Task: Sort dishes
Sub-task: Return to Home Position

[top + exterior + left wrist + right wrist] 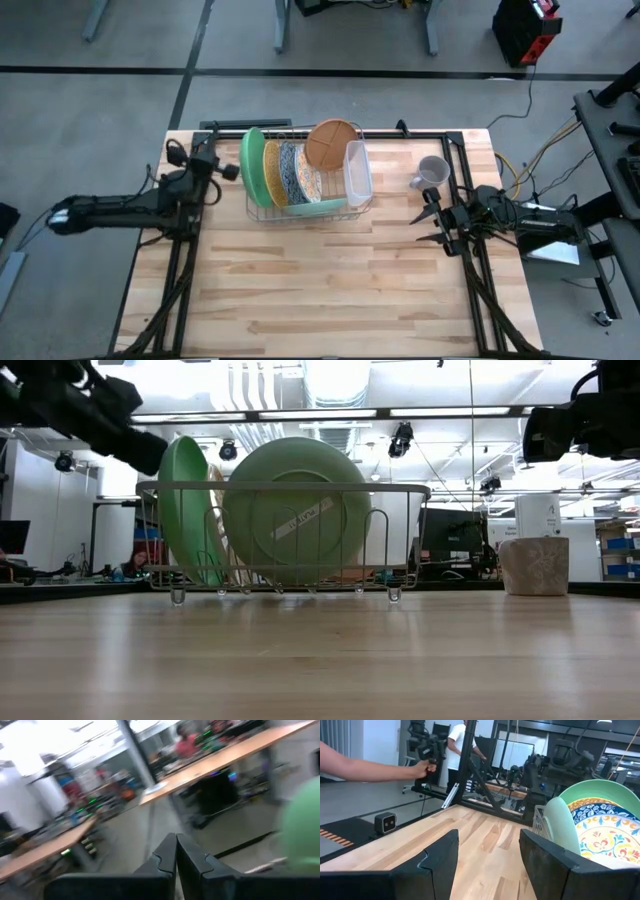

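Pale plank wood covers the table, and beyond it we see a workshop of benches, screens and ceiling lights. On the table's far half stands the wire dish rack, and we find all six plates in it. At its left end the large bright green plate stands on edge. The gold speckled plate is just beside it, followed by the blue-patterned plate and then the white floral plate. The pale teal plate leans along the rack's near side, its labelled underside turned to the low camera. The brown divided plate leans at the far side with its sections facing up. The small grey mug stands on the wood to the right of the rack, apart from it.

We see the left gripper raised just left of the green plate, its fingers pressed together with nothing between them. The right gripper hovers near the mug, on its near side, pointing toward the rack. Its fingers are spread wide and empty.

Past the table's edge in the right wrist view, a person's arm reaches in and grips a black object. Another person in a white shirt stands farther back.
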